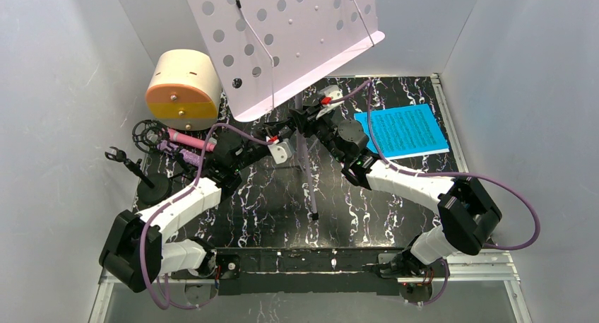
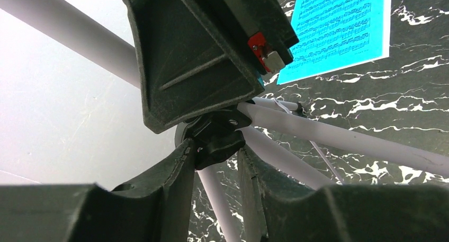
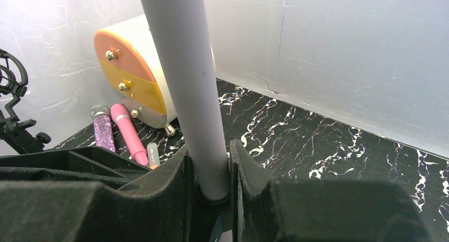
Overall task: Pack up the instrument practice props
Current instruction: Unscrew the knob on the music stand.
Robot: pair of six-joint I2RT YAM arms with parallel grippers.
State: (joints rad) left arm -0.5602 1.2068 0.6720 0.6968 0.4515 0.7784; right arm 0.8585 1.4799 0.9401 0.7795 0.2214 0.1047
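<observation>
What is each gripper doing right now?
Left gripper: closed on the black joint of the music stand.
Right gripper: closed on the stand's pole.

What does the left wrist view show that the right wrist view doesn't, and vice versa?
Only left wrist: the blue sheet music, and a black hub between the fingers of the left gripper. Only right wrist: the cream-and-orange case, pink microphone, glittery purple mic, black ring mount, and the right gripper clamped on the music stand pole. Both: the stand's pale tubing and the black marbled table.
</observation>
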